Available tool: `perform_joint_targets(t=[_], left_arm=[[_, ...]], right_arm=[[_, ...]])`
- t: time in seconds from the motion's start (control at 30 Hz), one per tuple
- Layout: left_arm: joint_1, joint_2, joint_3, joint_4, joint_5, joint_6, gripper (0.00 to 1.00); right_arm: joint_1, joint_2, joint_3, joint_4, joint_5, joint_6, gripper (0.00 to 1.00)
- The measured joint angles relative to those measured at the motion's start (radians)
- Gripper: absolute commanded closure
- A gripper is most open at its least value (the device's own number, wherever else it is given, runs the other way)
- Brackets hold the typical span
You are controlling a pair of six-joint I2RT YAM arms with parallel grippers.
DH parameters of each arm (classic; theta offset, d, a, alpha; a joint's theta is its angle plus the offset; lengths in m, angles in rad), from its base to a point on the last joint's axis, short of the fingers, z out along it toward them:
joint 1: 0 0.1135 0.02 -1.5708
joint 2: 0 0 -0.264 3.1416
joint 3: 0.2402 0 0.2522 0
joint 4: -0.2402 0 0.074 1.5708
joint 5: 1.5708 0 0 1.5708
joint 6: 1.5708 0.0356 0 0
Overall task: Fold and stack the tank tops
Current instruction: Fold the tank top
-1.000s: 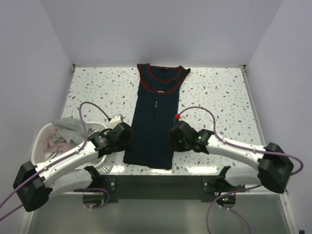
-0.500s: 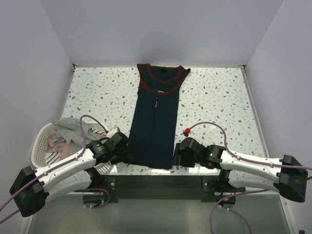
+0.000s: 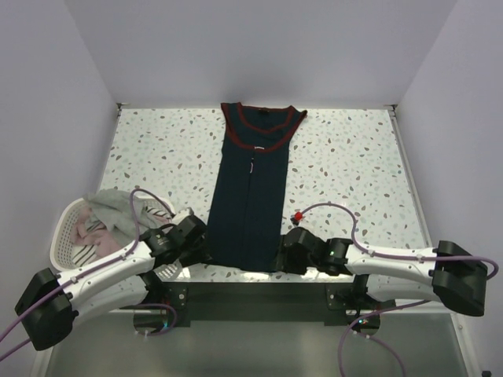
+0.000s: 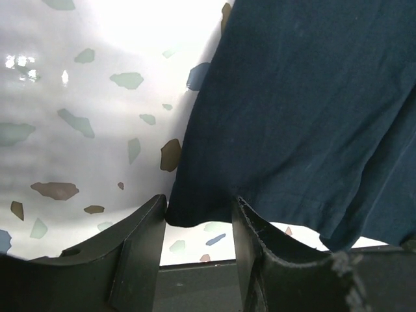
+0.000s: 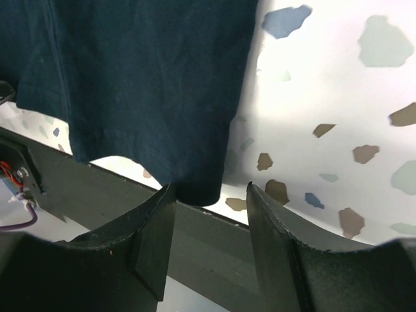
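Note:
A navy tank top (image 3: 250,196) with dark red trim lies flat down the middle of the table, neck at the far end and hem at the near edge. My left gripper (image 3: 206,251) is at the hem's left corner; in the left wrist view that corner (image 4: 195,208) sits between the fingers of the open gripper (image 4: 198,224). My right gripper (image 3: 281,259) is at the hem's right corner, also open, with that corner (image 5: 201,188) just ahead of the gap between its fingers (image 5: 153,240). Neither clamps the cloth. A grey tank top (image 3: 110,206) and a pale pinkish one (image 3: 81,232) lie in the basket.
A white slotted basket (image 3: 61,243) stands at the near left beside the left arm. The table's dark front edge (image 3: 259,294) runs right under both grippers. Purple cables loop over both arms, with a red fitting (image 3: 298,215) on the right one.
Both grippers have drawn back from the tank top's sides to the hem corners at the near edge. The left jaws have narrowed somewhat.

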Motion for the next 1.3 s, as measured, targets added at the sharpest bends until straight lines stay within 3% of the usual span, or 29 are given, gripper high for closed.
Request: perform_joint_targets(t=[0.53, 0.63, 0.77, 0.8, 1.07, 1.3], left_arm=[[0.000, -0.006, 0.004, -0.058, -0.042, -0.014, 0.63], [0.000, 0.004, 0.004, -0.061, -0.050, -0.018, 0.70], [0.000, 0.024, 0.004, -0.062, -0.058, -0.029, 0.98], [0.000, 0.031, 0.004, -0.057, -0.058, -0.027, 1.00], [-0.034, 0.033, 0.008, -0.032, -0.043, -0.014, 1.00], [-0.270, 0.037, 0.015, -0.042, -0.055, -0.140, 1.00]], right_arm=[[0.057, 0.068, -0.014, 0.106, 0.003, 0.053, 0.58], [0.060, 0.075, -0.012, 0.101, 0.013, 0.048, 0.67], [0.061, 0.089, 0.005, 0.073, 0.034, 0.030, 0.80], [0.062, 0.089, 0.008, 0.058, 0.039, 0.022, 0.83], [0.062, 0.003, 0.038, -0.103, 0.073, -0.047, 0.96], [0.140, -0.047, 0.040, -0.212, 0.078, -0.059, 0.98]])
